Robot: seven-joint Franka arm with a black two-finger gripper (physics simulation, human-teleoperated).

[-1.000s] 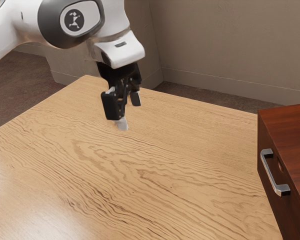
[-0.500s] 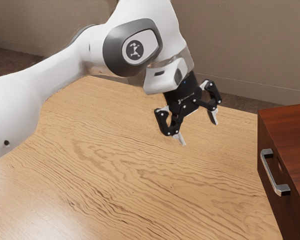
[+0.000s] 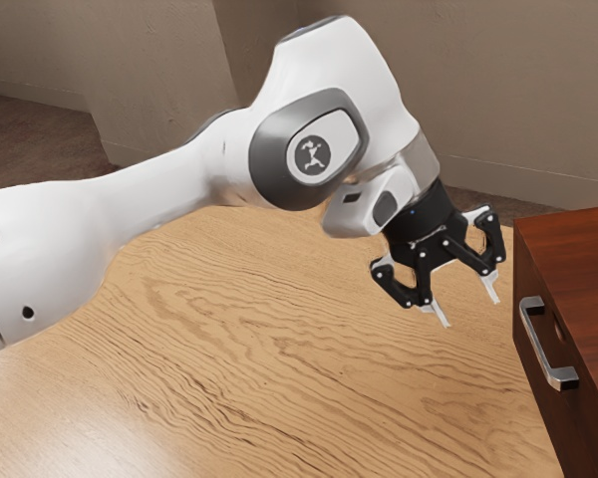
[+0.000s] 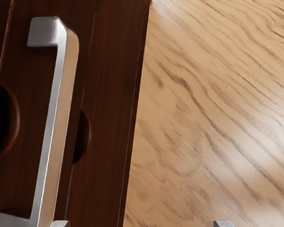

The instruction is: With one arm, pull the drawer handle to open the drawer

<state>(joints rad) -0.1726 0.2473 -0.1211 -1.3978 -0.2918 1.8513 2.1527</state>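
Observation:
A dark red-brown wooden drawer cabinet [image 3: 570, 261] stands at the exterior view's right edge of the table. Its silver bar handle [image 3: 545, 344] is mounted on the front facing the arm. My black gripper [image 3: 468, 308] hovers above the table just short of that front, a little higher than the handle, fingers spread open and empty. In the wrist view the handle [image 4: 51, 123] runs along the drawer front [image 4: 109, 94] close ahead of my hand, with two round recesses behind it. The drawer front sits flush with the cabinet.
The light wooden table [image 3: 229, 339] stretches out under the arm. My white arm [image 3: 179, 219] crosses from the exterior view's left. Beige walls and a brown floor lie beyond the table's far edge.
My arm has swung toward the exterior view's right and lower, bringing the gripper from mid-table to just before the drawer front. The fingers stayed spread open as the hand turned.

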